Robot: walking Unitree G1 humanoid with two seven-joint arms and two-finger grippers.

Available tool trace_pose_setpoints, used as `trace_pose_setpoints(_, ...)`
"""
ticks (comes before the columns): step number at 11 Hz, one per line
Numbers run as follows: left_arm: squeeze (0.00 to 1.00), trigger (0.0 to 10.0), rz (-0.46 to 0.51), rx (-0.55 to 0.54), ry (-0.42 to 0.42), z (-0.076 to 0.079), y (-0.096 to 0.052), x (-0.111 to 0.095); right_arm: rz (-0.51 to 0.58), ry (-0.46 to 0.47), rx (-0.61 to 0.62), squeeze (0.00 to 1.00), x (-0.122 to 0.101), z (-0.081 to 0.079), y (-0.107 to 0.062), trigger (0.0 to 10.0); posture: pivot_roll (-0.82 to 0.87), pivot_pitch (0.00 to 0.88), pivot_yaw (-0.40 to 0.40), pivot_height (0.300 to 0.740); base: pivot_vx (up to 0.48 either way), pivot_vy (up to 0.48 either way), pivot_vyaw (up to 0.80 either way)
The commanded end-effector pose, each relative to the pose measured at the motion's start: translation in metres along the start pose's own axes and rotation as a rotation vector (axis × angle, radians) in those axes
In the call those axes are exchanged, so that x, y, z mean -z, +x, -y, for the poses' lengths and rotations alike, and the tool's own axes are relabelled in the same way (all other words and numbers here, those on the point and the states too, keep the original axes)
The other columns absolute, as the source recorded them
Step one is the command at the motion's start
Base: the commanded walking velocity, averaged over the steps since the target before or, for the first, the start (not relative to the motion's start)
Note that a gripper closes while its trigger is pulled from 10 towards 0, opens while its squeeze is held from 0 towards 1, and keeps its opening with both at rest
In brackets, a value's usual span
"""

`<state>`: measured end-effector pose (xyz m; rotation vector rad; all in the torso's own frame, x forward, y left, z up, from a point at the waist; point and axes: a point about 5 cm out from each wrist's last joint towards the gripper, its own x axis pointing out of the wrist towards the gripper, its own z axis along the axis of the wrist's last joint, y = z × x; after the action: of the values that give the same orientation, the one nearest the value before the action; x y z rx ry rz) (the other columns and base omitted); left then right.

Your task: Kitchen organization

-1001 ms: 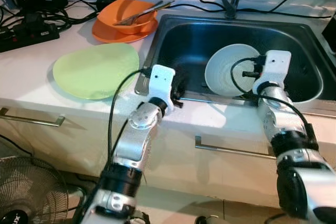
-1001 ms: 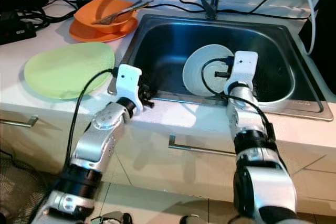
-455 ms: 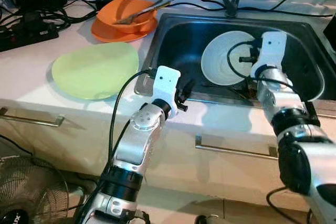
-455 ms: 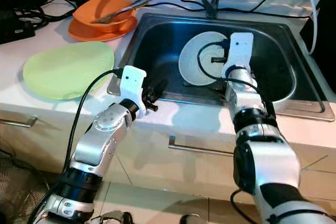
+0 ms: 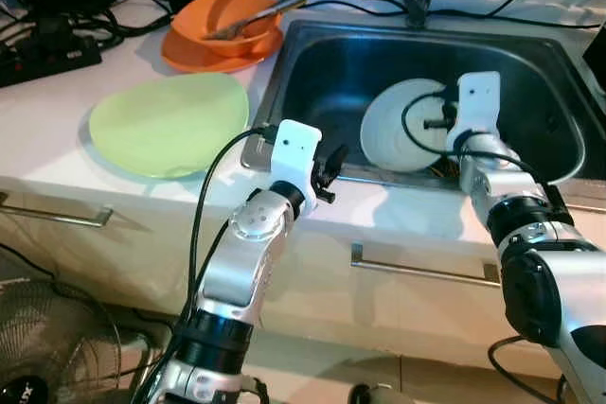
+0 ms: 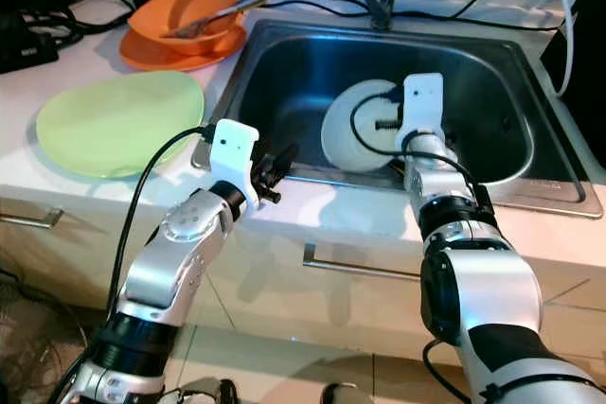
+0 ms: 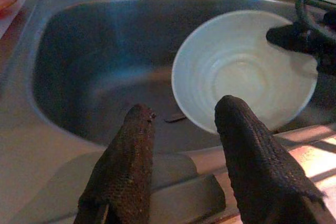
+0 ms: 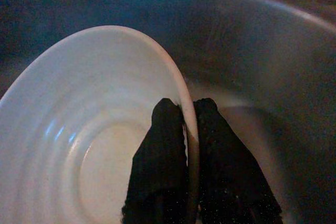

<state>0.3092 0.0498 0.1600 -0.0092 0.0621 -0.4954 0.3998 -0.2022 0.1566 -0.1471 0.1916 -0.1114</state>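
Right wrist view: right gripper (image 8: pixel 188 129) pinches the white bowl's (image 8: pixel 79 145) rim.

The sink (image 5: pixel 312 73) basin lies open on both sides; the tilted white bowl (image 5: pixel 402 130), pinched at its rim by the right tool (image 8: pixel 185 124), sits near the middle. The left tool (image 7: pixel 184 129), fingers parted, hovers over the front rim. A green plate (image 5: pixel 170 123) takes up the table left of the sink

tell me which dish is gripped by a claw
The white bowl in the sink: the right claw pinches its rim. The green plate and orange plate lie untouched on the counter.
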Motion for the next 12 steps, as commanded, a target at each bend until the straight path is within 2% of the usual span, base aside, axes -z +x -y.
trace_pose_setpoints(1, 0.00, 10.0, -0.040, -0.012, 0.002, 0.000, -0.003, 0.007, 0.024, -0.008, -0.010, 0.00, -0.012, -0.001, 0.002, 10.0, 0.12, 0.113, 0.000, 0.740, 0.000, 0.000, 0.00)
trace_pose_setpoints(2, 0.00, 10.0, -0.051, -0.022, 0.001, -0.002, -0.005, 0.009, 0.015, -0.010, -0.021, 0.00, -0.010, -0.005, 0.002, 10.0, 0.12, 0.122, -0.003, 0.740, 0.000, 0.000, 0.00)
trace_pose_setpoints(3, 0.00, 10.0, -0.056, -0.025, 0.002, -0.002, -0.007, 0.009, 0.009, -0.007, -0.030, 0.08, -0.009, -0.008, 0.002, 10.0, 0.13, 0.127, -0.004, 0.740, 0.000, 0.000, 0.00)
trace_pose_setpoints(4, 0.00, 10.0, -0.061, -0.028, 0.002, -0.001, -0.008, 0.010, 0.004, -0.008, -0.043, 0.44, -0.007, -0.012, 0.001, 10.0, 0.13, 0.131, -0.004, 0.740, 0.000, 0.000, 0.00)
trace_pose_setpoints(5, 0.00, 10.0, -0.066, -0.030, 0.002, -0.001, -0.009, 0.010, -0.001, -0.009, -0.052, 0.50, -0.005, -0.014, 0.001, 10.0, 0.13, 0.131, -0.005, 0.740, 0.000, 0.000, 0.00)
trace_pose_setpoints(6, 0.00, 10.0, -0.069, -0.030, 0.003, -0.001, -0.009, 0.011, -0.004, -0.008, -0.057, 0.70, -0.004, -0.016, 0.001, 10.0, 0.13, 0.135, -0.005, 0.740, 0.000, 0.000, 0.00)
trace_pose_setpoints(7, 0.00, 10.0, -0.070, -0.032, 0.003, -0.001, -0.010, 0.011, -0.006, -0.009, -0.061, 0.70, -0.004, -0.017, 0.001, 10.0, 0.13, 0.133, -0.005, 0.740, 0.000, 0.000, 0.00)
trace_pose_setpoints(8, 0.00, 10.0, -0.073, -0.029, 0.002, 0.000, -0.010, 0.011, -0.009, -0.013, -0.063, 0.27, -0.002, -0.017, 0.000, 10.0, 0.13, 0.134, -0.004, 0.740, 0.000, 0.000, 0.00)
trace_pose_setpoints(9, 0.00, 10.0, -0.075, -0.026, 0.001, 0.000, -0.010, 0.011, -0.013, -0.015, -0.065, 0.00, 0.000, -0.018, 0.000, 10.0, 0.13, 0.133, -0.004, 0.740, 0.000, 0.000, 0.00)
trace_pose_setpoints(11, 0.00, 10.0, -0.078, -0.026, 0.001, 0.000, -0.010, 0.012, -0.010, -0.002, -0.067, 0.00, 0.001, -0.018, 0.000, 10.0, 0.13, 0.132, -0.003, 0.740, 0.000, 0.000, 0.00)
trace_pose_setpoints(12, 0.00, 10.0, -0.072, -0.030, 0.003, 0.000, -0.010, 0.011, 0.028, 0.029, -0.073, 0.00, -0.005, -0.019, 0.000, 10.0, 0.13, 0.132, -0.003, 0.740, 0.000, 0.000, 0.00)
